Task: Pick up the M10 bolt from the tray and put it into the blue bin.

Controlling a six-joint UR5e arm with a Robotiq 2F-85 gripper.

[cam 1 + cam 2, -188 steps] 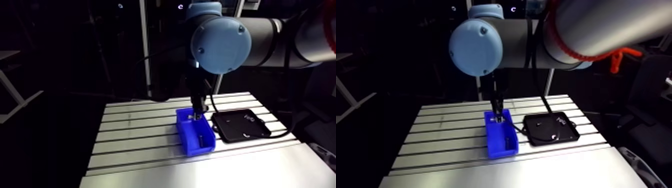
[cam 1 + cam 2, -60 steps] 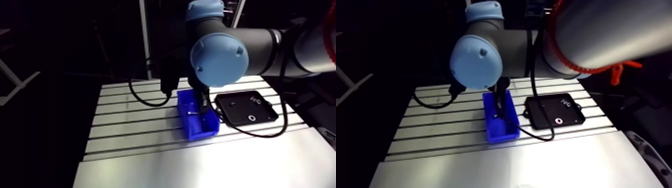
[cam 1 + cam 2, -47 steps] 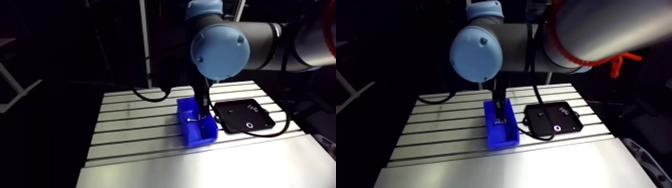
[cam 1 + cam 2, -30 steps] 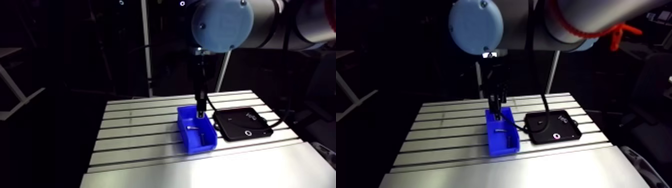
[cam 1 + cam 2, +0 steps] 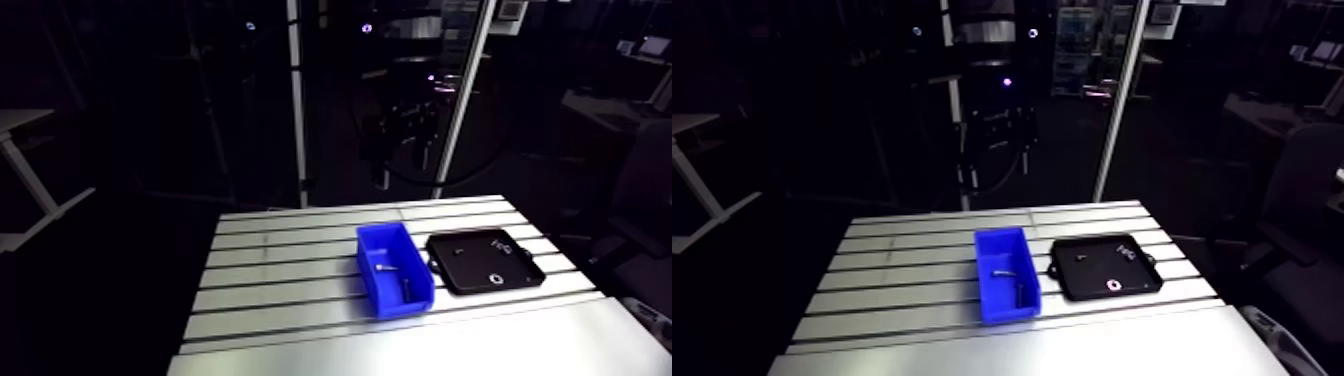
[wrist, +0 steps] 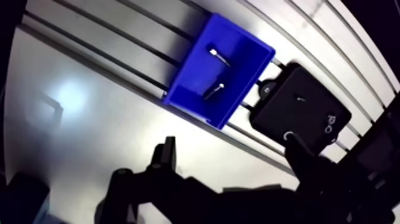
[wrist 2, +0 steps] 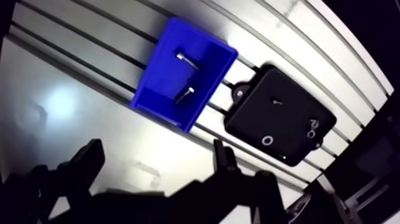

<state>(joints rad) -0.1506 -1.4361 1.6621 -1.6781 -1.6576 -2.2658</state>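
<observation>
A small pale ring and a tiny pale part lie apart in the black tray.

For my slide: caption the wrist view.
Open gripper above table; two bolts in blue bin, black tray beside it.

Blue bin; black tray; silver slotted table.

Dim overall, bright glare patch on table, jaws in silhouette
</observation>
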